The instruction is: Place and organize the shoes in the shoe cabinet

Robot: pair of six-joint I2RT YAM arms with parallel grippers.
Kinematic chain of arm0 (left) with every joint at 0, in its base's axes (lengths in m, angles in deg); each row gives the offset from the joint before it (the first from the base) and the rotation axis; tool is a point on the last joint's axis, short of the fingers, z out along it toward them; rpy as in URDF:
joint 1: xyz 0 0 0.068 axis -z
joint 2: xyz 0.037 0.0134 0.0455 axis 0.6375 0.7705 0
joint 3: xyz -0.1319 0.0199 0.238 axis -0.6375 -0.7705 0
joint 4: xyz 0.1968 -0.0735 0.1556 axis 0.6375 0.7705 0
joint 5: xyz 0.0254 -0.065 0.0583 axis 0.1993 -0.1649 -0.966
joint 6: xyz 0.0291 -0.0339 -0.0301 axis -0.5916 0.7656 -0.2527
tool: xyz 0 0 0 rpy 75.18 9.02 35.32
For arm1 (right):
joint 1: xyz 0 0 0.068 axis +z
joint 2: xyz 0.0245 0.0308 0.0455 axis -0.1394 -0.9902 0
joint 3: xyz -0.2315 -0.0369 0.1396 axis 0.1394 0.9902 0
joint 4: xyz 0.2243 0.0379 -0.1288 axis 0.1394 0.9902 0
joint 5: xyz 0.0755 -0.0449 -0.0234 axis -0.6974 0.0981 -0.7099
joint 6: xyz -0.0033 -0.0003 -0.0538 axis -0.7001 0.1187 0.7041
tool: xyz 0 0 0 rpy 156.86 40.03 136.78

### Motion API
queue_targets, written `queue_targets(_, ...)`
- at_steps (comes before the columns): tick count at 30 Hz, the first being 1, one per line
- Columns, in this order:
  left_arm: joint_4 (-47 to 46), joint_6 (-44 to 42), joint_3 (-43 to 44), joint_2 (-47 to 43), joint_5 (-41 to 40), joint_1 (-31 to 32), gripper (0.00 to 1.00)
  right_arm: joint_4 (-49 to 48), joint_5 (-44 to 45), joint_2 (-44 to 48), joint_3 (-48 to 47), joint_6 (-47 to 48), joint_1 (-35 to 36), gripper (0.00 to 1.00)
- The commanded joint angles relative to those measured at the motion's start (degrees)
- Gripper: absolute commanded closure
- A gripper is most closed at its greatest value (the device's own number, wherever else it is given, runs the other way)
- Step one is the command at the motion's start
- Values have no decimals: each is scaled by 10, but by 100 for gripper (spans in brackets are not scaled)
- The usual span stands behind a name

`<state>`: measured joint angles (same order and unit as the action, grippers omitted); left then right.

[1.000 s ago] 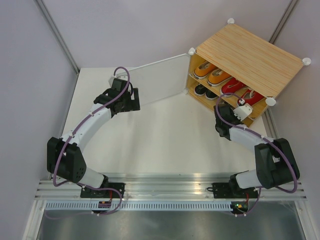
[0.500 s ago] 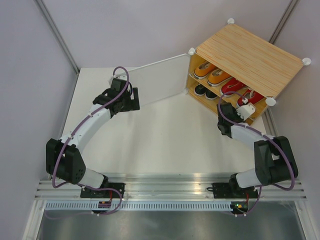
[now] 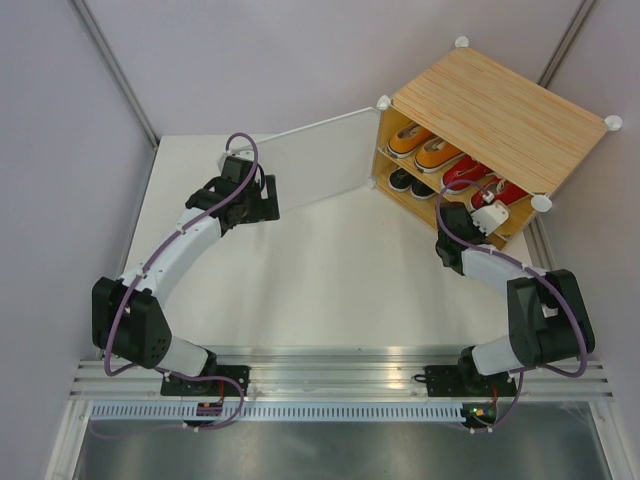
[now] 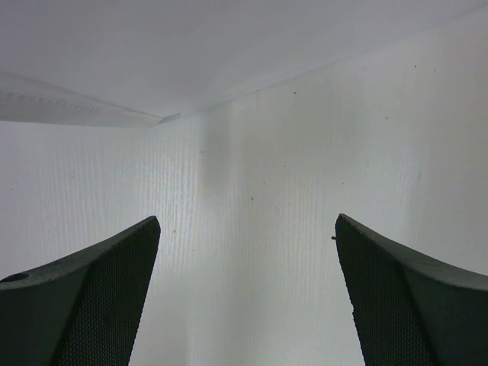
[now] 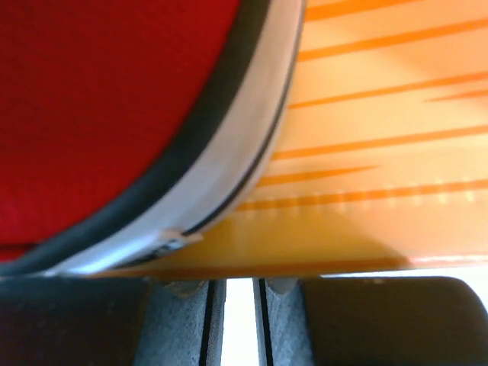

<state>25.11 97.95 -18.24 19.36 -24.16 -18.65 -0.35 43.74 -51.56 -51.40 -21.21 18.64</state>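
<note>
The right gripper [image 5: 239,293] was at the open front of the shoe cabinet [image 3: 500,105]. Its two fingers were close together with only a thin gap, and nothing was in the gap. Just ahead of it, a red shoe [image 5: 99,99] lay on the wooden shelf [image 5: 381,114]. The shoe's white edge was almost at the fingers. Farther to its left on the same shelf sat two orange shoes [image 3: 425,145]. Black shoes [image 3: 408,182] lay lower down, under the orange ones. The left gripper [image 4: 248,229] was spread wide and held nothing. The white door [image 4: 305,152] stood right in front of it, very near.
</note>
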Motion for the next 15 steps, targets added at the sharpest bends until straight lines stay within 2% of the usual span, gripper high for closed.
queue_targets(1, 3, 1, 2, -19, -8, -3, 2, 22, 42, 10, -15, -24, -11, 78)
queue_targets(6, 2, 2, 2, -20, -5, -4, 2, 35, 9, 25, -17, -25, -12, 68)
queue_targets(15, 2, 6, 2, -24, 0, -3, 2, 39, -126, 107, 13, 50, -2, 53)
